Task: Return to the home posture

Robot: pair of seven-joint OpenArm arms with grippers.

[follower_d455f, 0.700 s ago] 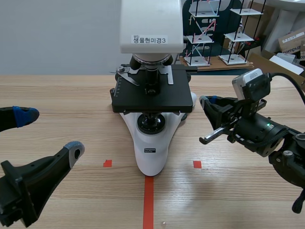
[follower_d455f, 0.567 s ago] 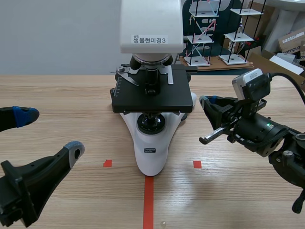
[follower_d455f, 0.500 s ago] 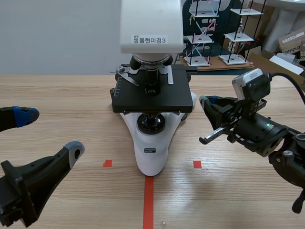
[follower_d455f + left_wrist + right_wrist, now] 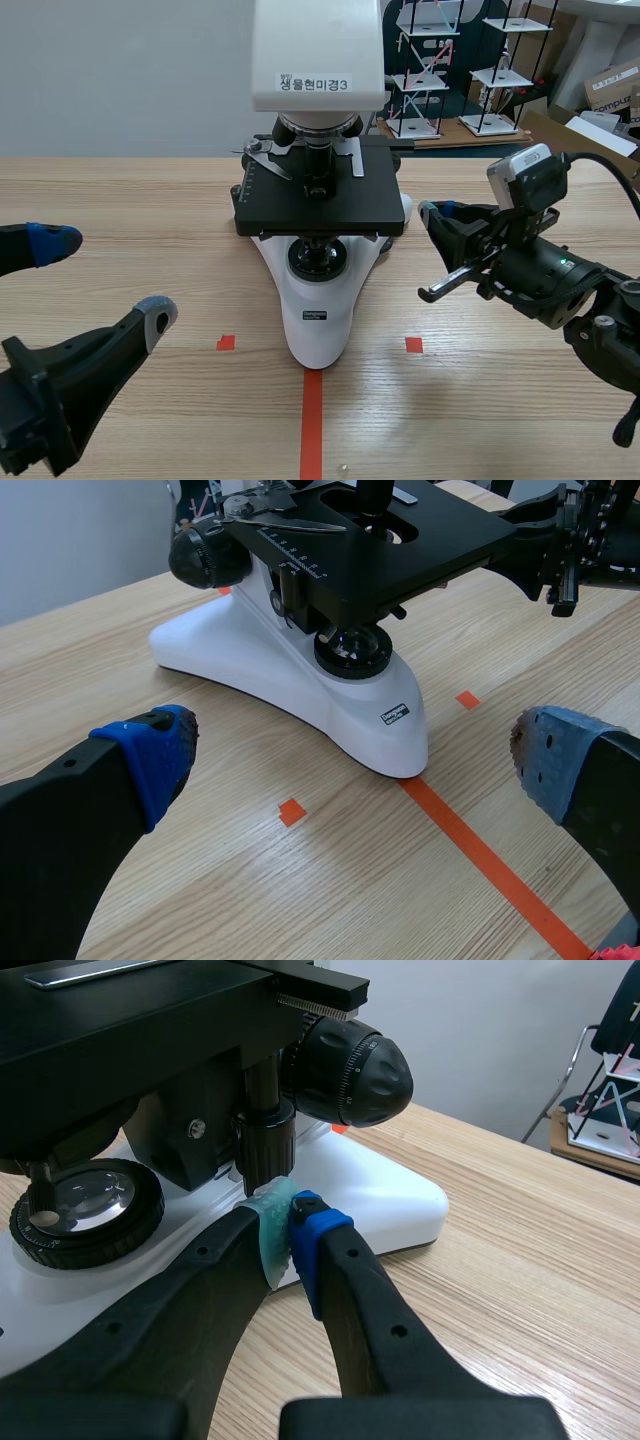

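Observation:
A white microscope (image 4: pixel 316 210) with a black stage (image 4: pixel 318 203) stands at the table's middle, over the orange-red tape line. My left gripper (image 4: pixel 95 280) is low at the near left, open wide, with nothing between its fingers; in the left wrist view the gripper (image 4: pixel 355 755) faces the microscope base (image 4: pixel 300 675) ahead of it. My right gripper (image 4: pixel 430 250) hangs just right of the microscope, shut on nothing. In the right wrist view its pads (image 4: pixel 283 1232) meet close beside the black focus knob (image 4: pixel 350 1072) and the white base (image 4: pixel 395 1195).
Wire racks (image 4: pixel 430 70) and cardboard boxes (image 4: pixel 610 90) stand beyond the table's far right edge. A small speck (image 4: pixel 343 466) lies on the wood near the tape line. Bare wooden tabletop (image 4: pixel 140 210) stretches left of the microscope.

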